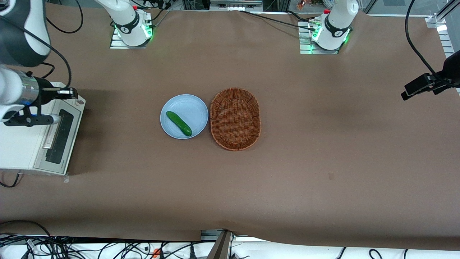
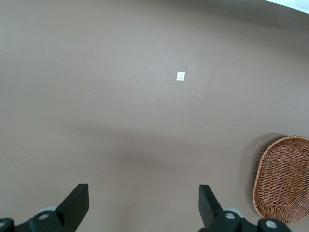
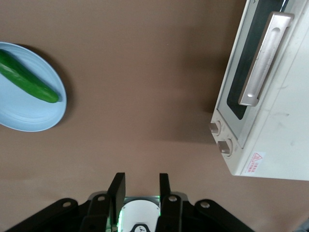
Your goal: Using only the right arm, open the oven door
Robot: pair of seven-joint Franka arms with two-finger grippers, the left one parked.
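The pincer [image 3: 140, 186] of the right arm [image 1: 16, 90] hangs above the oven [image 1: 21, 144], over the end of it that carries the knobs. Its two fingers [image 3: 117, 189] stand apart with a narrow gap between them and hold nothing. The oven sits at the working arm's edge of the desk [image 1: 323, 144], partly cut off by the frame in the front view. The oven door [image 1: 59, 138] is shut, its dark window and silver bar handle [image 3: 263, 58] facing toward the middle of the desk. The pincer is not touching the handle.

Near the middle of the desk lies a blue plate [image 1: 192, 108] with a cucumber [image 1: 178, 123] on it. A wicker basket [image 1: 235, 118] sits just beside the plate, toward the parked arm's end. Plate and basket are well apart from the oven.
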